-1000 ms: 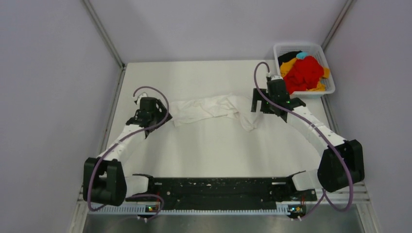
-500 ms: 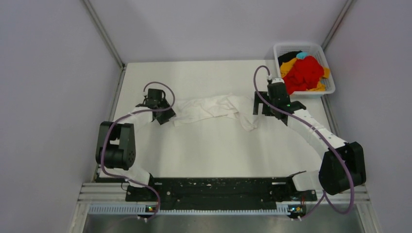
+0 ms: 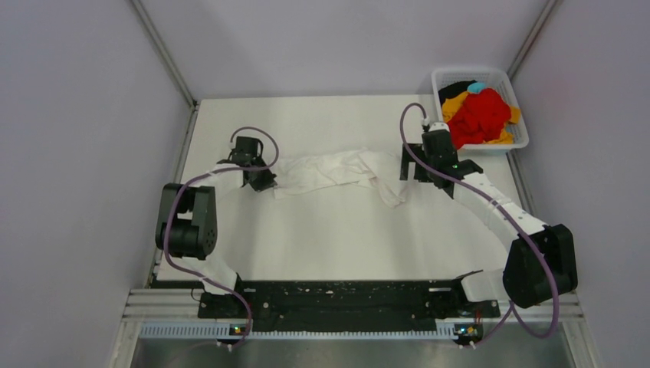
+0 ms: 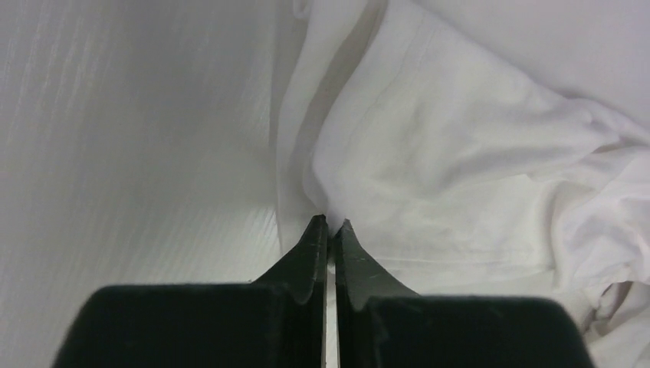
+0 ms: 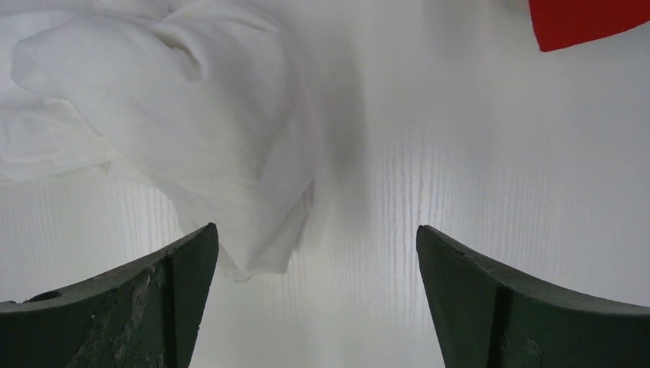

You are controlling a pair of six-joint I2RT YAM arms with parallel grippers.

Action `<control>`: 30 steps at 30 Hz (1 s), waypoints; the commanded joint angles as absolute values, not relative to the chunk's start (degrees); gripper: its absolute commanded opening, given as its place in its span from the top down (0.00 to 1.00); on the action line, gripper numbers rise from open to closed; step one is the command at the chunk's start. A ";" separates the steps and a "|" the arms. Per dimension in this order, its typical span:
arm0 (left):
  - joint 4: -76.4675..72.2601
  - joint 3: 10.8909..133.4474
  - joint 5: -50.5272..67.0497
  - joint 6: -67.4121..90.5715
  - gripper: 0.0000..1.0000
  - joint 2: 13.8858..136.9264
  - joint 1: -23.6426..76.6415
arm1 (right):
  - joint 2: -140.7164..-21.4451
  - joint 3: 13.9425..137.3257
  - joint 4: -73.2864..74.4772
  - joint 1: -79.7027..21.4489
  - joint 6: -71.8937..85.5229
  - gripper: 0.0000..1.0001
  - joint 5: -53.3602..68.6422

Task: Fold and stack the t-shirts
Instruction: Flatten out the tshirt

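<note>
Scene: two robot arms reach over a white table (image 3: 345,230) from its near edge.
White t-shirt (image 3: 329,170): lies crumpled in a long rope running left to right across the far middle of the table. It is not spread flat.
Left gripper (image 4: 330,224): at the shirt's left end, jaws closed to a thin slit. A ridge of cloth runs right into the tips, so it appears to nip only a small fold at the edge.
Right gripper (image 5: 316,228): jaws spread wide and holding nothing, over the shirt's right end. The cloth sits toward its left finger and bare table lies under the right one.
Other t-shirts: red (image 3: 479,116), yellow-orange (image 3: 454,101), black (image 3: 456,84) and light blue (image 3: 476,87), heaped in a white basket (image 3: 490,71) at the far right corner.
Risk, thin grip: so little cloth is caught that a pull may slip it free.
Risk, one-sided pull: with the right end unheld, tugging left would likely drag the whole bundle instead of stretching it.
Risk, right miss: if it closes off-centre, the right jaws may catch only the cloth's fringe.
Risk, layers: a pinched fold may hold two layers, which would leave the shirt twisted.
</note>
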State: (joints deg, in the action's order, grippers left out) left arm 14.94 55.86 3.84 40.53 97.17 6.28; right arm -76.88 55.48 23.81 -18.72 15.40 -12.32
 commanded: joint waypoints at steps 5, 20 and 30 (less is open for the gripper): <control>15.94 60.28 2.27 39.21 1.00 94.08 5.98 | -74.39 54.39 22.59 -21.58 14.02 0.03 -11.52; 9.82 56.03 4.19 37.69 1.00 79.66 5.97 | -80.39 42.86 8.07 -27.68 24.43 0.22 -10.09; 7.48 56.26 0.70 37.09 1.00 74.66 5.98 | -84.95 45.71 2.35 -27.69 23.02 1.00 -20.47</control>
